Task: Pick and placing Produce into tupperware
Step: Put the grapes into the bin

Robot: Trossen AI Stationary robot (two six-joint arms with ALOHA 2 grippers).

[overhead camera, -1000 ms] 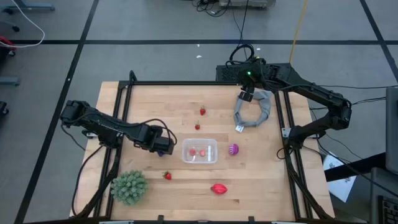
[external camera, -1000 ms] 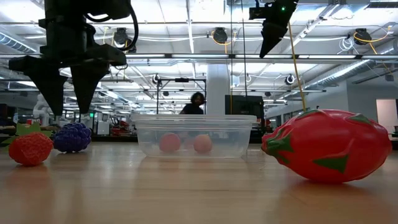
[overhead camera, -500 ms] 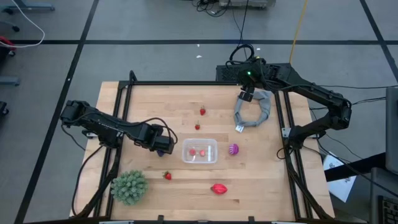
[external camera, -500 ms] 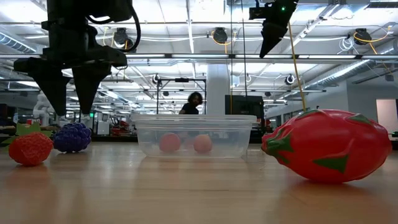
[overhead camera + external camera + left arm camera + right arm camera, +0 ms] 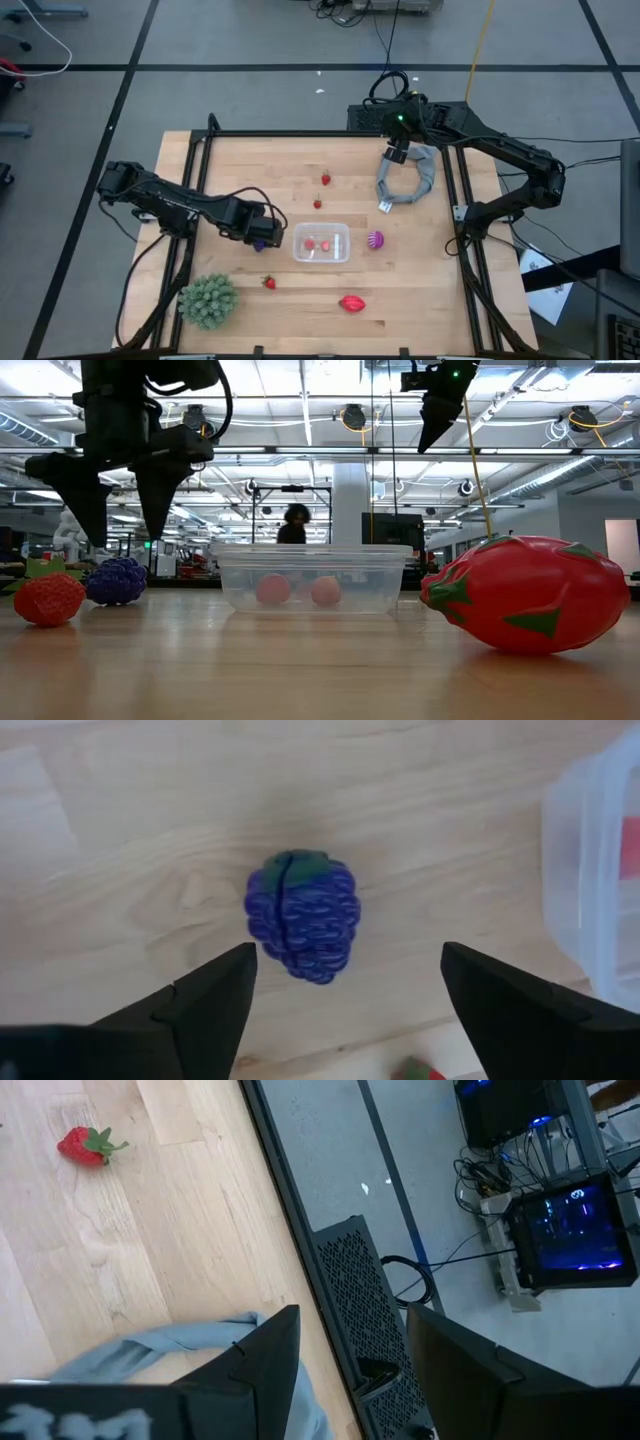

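Observation:
My left gripper (image 5: 262, 238) (image 5: 120, 510) hovers open above the dark purple berry (image 5: 303, 915) (image 5: 115, 580), which lies on the table just left of the clear tub (image 5: 321, 242) (image 5: 315, 575). In the left wrist view its fingers stand on either side of the berry without touching it. Two red berries lie in the tub. A magenta fruit (image 5: 375, 239) sits right of the tub and the red oval (image 5: 351, 302) (image 5: 530, 592) lies nearer the near edge. Small red berries (image 5: 326, 179) (image 5: 318, 203) (image 5: 268, 282) lie loose on the table. My right gripper (image 5: 398, 152) (image 5: 350, 1365) waits open, high over the far right corner.
A green spiky ball (image 5: 208, 300) stands at the near left corner. A grey cloth ring (image 5: 408, 172) (image 5: 190, 1350) lies under my right gripper by the right rail. A black frame (image 5: 200, 150) runs around the tabletop. A person stands far off in the room (image 5: 292, 525).
In the low view my left gripper's fingers stand farther apart than a second ago, and it has stayed over the purple berry. The person in the room behind has stepped a little to the left. The fruits and the tub have not moved.

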